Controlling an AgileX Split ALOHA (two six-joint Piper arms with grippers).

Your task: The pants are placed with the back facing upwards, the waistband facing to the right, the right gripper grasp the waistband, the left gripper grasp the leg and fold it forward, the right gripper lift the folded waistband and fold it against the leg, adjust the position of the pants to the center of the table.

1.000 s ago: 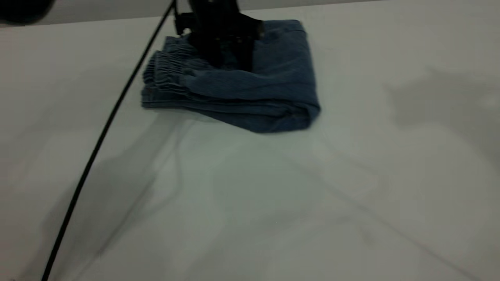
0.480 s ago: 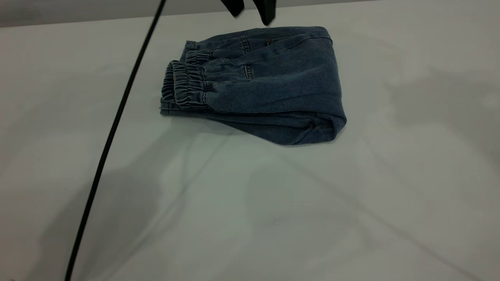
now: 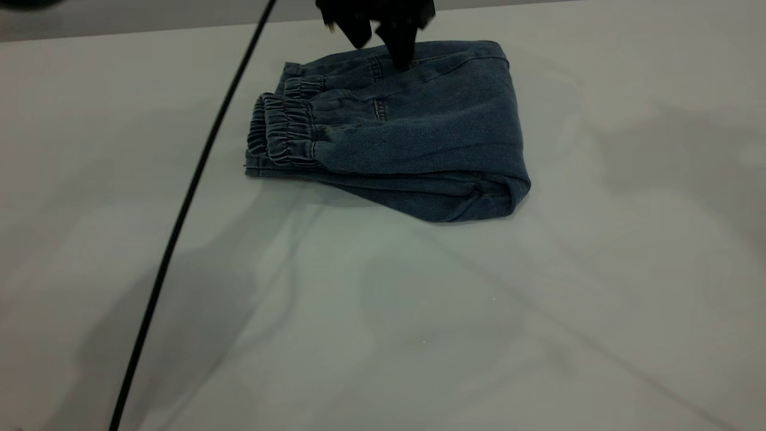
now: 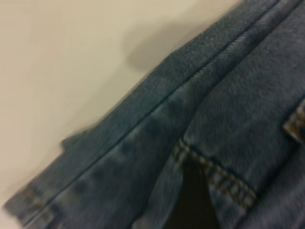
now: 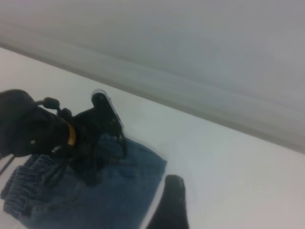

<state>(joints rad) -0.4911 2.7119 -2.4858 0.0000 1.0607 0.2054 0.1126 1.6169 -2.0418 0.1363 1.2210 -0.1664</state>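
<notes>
The left gripper [image 3: 383, 51], fingers apart, is poised at the far edge of the folded pants [image 3: 389, 129]; the waistband [image 3: 284, 129] fold could be dragged open if only the top layer is caught.

A thin black cable [image 3: 179, 221] runs in a long diagonal across the left of the exterior view, from the upper edge down to the bottom edge. Behind the far edge of the work surface, a plain pale grey wall [image 5: 190, 43] fills the background in the right wrist view.
</notes>
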